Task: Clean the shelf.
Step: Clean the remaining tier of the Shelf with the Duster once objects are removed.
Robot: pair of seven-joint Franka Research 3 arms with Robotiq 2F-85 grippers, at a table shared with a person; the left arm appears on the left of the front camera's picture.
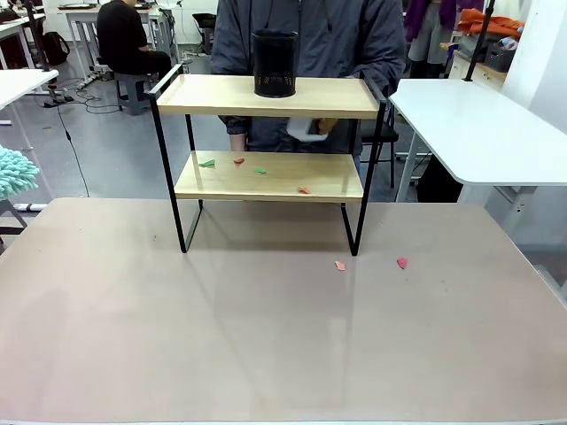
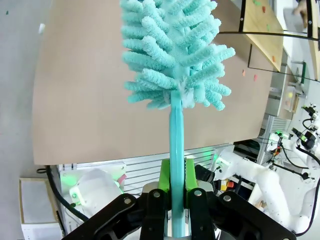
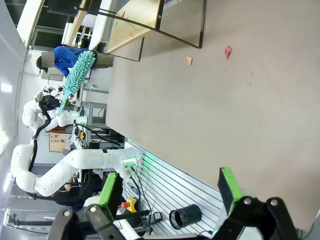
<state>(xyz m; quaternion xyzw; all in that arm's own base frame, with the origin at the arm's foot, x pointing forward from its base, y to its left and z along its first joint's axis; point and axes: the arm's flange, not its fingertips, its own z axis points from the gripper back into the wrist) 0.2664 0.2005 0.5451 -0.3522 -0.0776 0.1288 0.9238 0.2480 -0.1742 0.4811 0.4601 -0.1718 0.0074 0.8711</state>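
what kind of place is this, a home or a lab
Most likely a robotics lab, not a home: a white jointed robot arm stands beside a slotted metal panel, and plain white work tables flank the black-framed wooden shelf.

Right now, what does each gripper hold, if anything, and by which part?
The left gripper clamps the duster by its handle, below the fluffy head. The right gripper is open, holding nothing.
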